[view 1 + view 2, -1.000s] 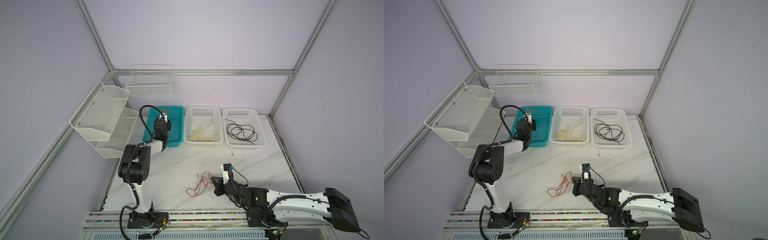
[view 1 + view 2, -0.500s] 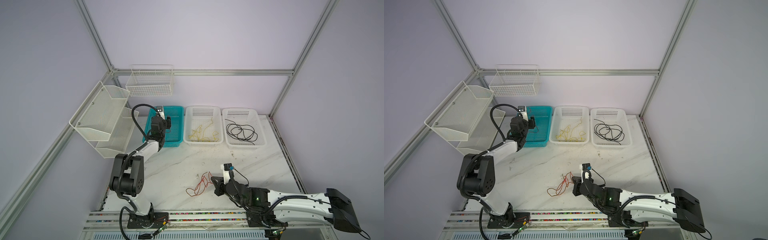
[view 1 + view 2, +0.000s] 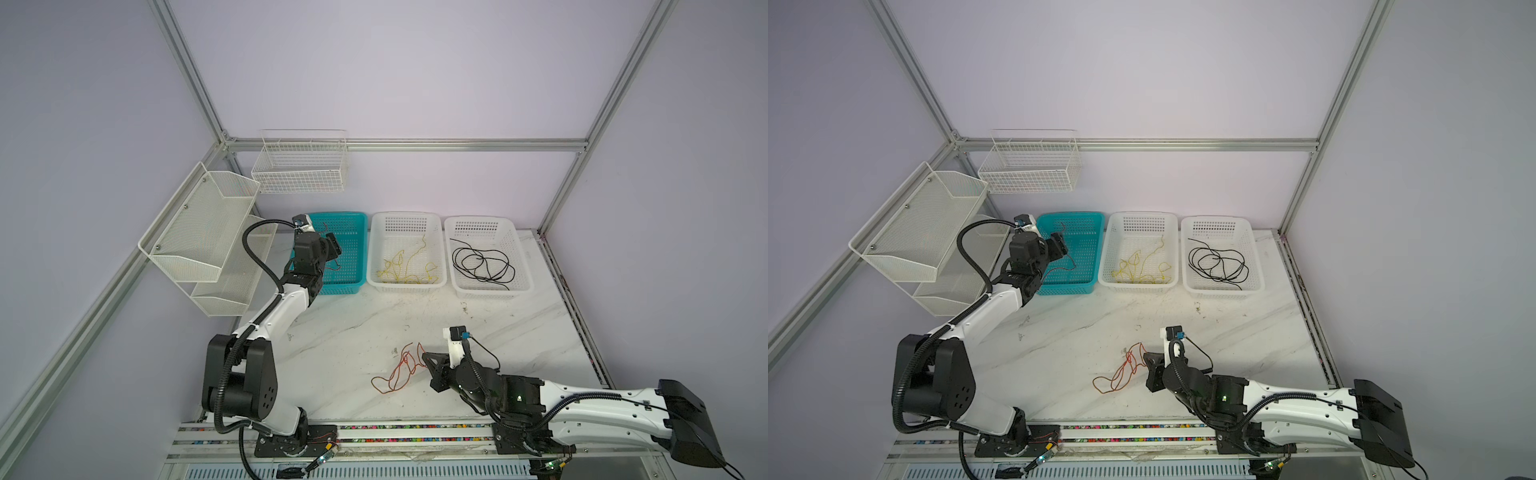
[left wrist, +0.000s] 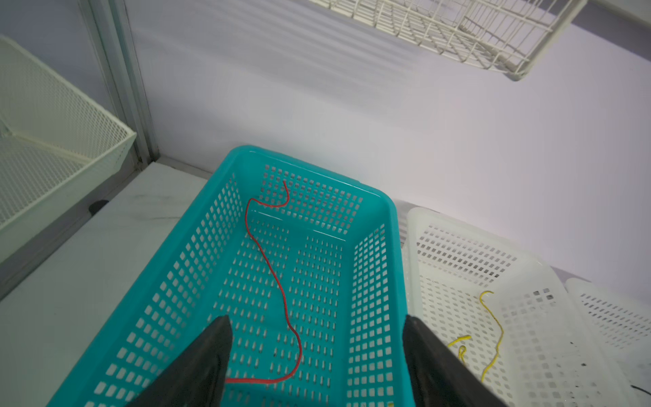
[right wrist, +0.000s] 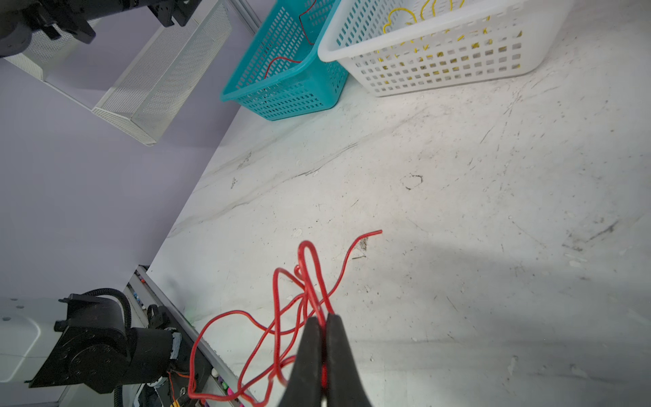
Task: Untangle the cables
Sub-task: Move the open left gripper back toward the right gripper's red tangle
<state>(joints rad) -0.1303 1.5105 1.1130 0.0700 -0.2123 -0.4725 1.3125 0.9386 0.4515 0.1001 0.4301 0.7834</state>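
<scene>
Left wrist view: left gripper [image 4: 315,320] has its jaws wide apart with nothing in them, hovering over teal basket [image 4: 373,211]; one red cable [image 4: 278,282] lies loose on the basket floor. Middle white basket [image 3: 405,215] holds the yellow cables [image 3: 399,272]. At the front of the table [image 3: 353,324] is the red-orange tangle [image 3: 401,368], with right gripper [image 5: 322,320] pinched tight on a couple of its strands. Far white basket [image 3: 478,219] has the black cable [image 3: 482,264]. My read of the step: left is done dropping off and goes back for the next strand. Lift straight up to clear the basket wall, grab a free end well away from the right pinch, pull slowly, right acts as anchor. Vs a second ago: left jaws spread wider, left elbow swung lower and outward; right gripper and tangle haven't moved
</scene>
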